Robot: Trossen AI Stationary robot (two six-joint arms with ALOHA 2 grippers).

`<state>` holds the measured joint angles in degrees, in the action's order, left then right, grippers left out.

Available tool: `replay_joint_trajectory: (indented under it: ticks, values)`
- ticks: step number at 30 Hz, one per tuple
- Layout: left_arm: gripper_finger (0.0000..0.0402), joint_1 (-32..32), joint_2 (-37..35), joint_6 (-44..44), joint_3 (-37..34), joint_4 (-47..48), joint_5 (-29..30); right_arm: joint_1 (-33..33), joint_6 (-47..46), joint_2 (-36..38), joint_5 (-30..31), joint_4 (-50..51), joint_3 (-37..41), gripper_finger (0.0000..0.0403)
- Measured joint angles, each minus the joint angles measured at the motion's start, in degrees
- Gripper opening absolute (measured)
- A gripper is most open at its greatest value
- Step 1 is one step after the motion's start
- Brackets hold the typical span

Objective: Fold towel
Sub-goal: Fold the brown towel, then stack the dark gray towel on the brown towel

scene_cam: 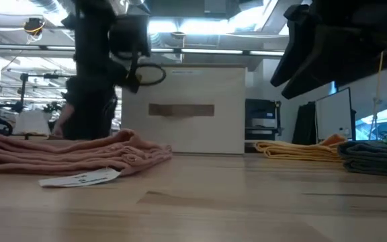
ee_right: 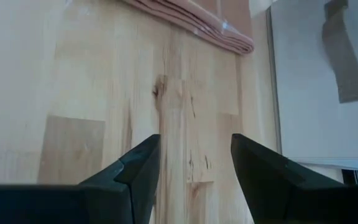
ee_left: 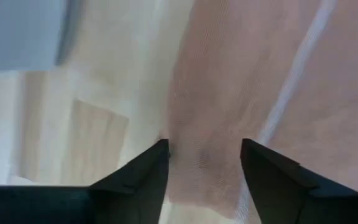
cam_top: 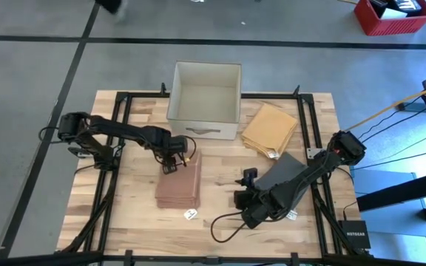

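Hovering my left gripper (ee_left: 204,163), jaws open and empty, over the soft, limp pink towel (cam_top: 179,182), I'd pinch its edge; right gripper (ee_right: 191,163) open, idle.

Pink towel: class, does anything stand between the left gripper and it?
Nothing visible does. The left gripper is open right at the pink towel, its fingers straddling the cloth's edge. The right gripper waits open over bare wood beside it.

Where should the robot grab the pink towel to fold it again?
Probably at a corner of the pink towel, coming straight down from above. It lies flat in a folded stack, so only an edge can be pinched. The left gripper hangs open over its box-side edge.
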<state>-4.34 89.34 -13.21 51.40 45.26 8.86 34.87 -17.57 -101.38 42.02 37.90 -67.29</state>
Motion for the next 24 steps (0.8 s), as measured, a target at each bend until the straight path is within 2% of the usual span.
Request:
replay_joint_trajectory:
  ticks: [6,11,14,18,24]
  values:
    - [0.0205,2.5,-4.0,-2.1,5.9,3.2,0.3,-1.4,-0.1,0.0,-3.0,0.1,-0.2,0.0200]
    - [0.0197,6.2,-10.2,-3.1,7.1,-4.1,4.1,-2.3,-4.0,0.6,-11.2,1.5,-0.4,0.0200]
    - [0.0197,9.0,-12.5,-5.0,7.2,-8.6,6.8,-2.3,-11.3,2.1,-18.9,9.2,-0.4,0.0200]
    - [0.0196,13.8,-12.6,-7.9,7.2,-8.6,7.8,-1.4,-30.0,4.5,-24.6,23.9,-0.4,0.0200]
    - [0.0196,19.7,-11.8,-12.2,7.2,-8.7,7.9,2.3,-44.0,5.8,-28.4,23.1,3.5,0.0200]
